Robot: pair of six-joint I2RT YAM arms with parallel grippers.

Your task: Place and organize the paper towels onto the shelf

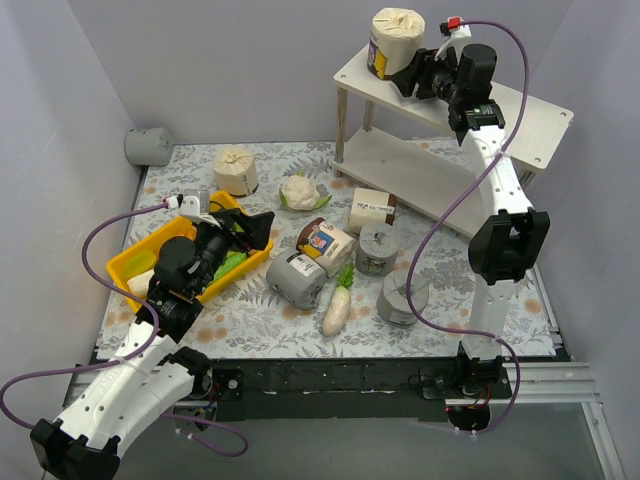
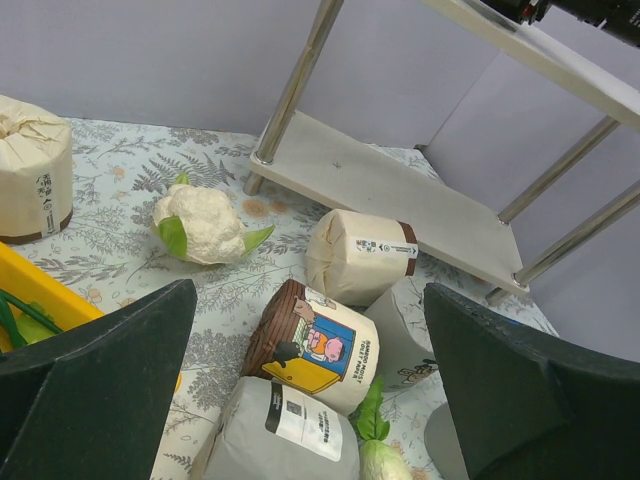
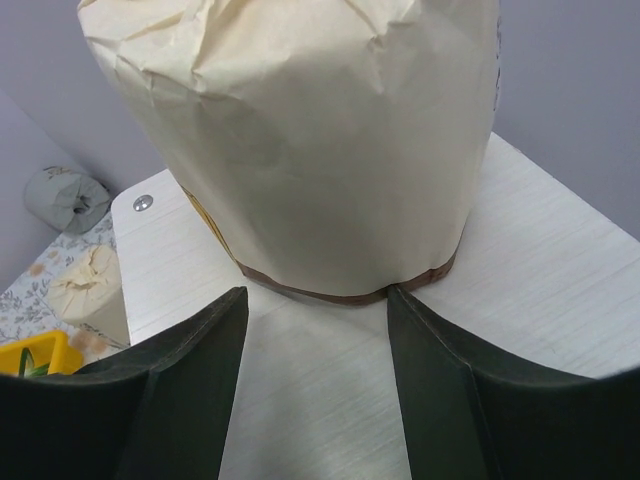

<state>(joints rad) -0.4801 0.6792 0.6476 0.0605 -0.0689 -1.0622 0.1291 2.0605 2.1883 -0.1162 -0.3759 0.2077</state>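
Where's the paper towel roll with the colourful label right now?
In the top view the labelled roll lies centrally on its side, with the lying grey roll just nearer-left of it and an upright grey roll to its right.

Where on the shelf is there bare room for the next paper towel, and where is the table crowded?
The shelf's lower board is bare end to end. The top board is free to the right of the right tool; only a cream roll stands at its left end. Mid-table is crowded: rolls, radish and cauliflower lie close together.
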